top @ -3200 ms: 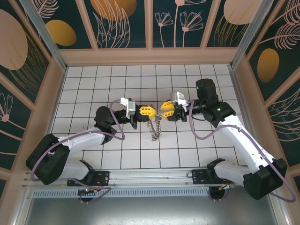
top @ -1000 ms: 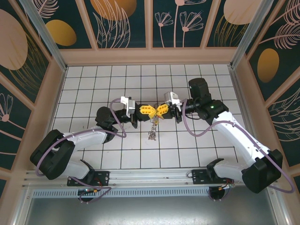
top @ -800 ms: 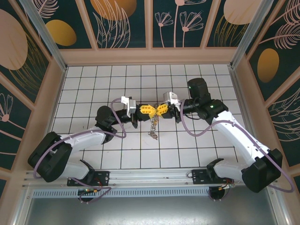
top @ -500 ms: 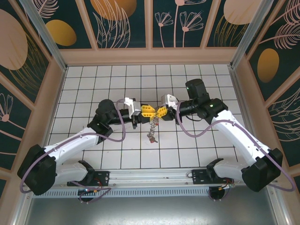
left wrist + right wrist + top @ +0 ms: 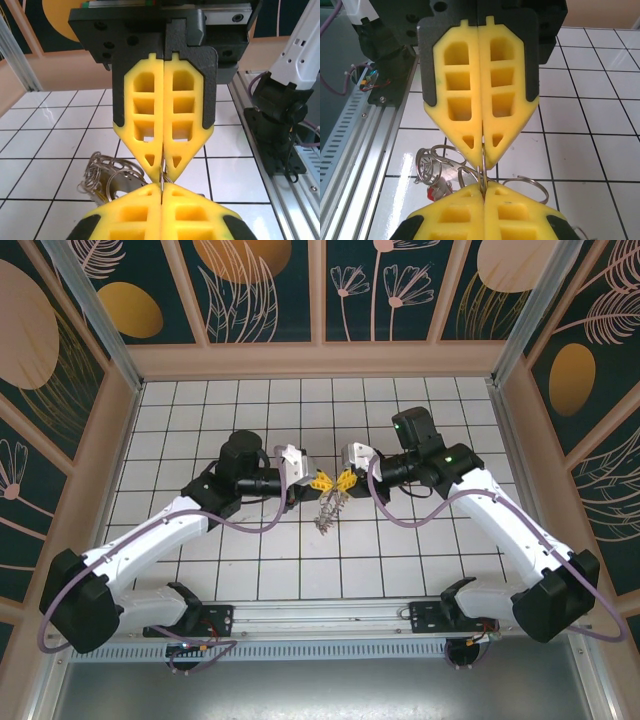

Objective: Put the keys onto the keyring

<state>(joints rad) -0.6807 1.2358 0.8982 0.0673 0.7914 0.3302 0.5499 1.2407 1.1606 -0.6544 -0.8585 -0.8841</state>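
Note:
The keyring [image 5: 328,508] is a tangle of grey wire rings hanging between my two grippers above the tiled floor. My left gripper [image 5: 319,481] and right gripper [image 5: 343,480] meet tip to tip, both shut on a thin loop of the ring. In the left wrist view my left gripper [image 5: 161,186] pinches the wire, with the right gripper [image 5: 162,168] facing it and the keyring [image 5: 107,172] bunched to the left. The right wrist view has my right gripper [image 5: 484,186] shut on the keyring [image 5: 440,157]. A red-headed key [image 5: 438,192] hangs among the loops.
White tiled floor [image 5: 200,420] lies inside wooden side walls [image 5: 320,360]. The arm bases and a metal rail [image 5: 320,615] run along the near edge. One open wire loop [image 5: 532,182] sticks out to the right of my right fingers.
The left arm has swung its wrist toward the far side and its gripper has turned. Both yellow tips now press closer together, and the ring bundle hangs shorter beneath them.

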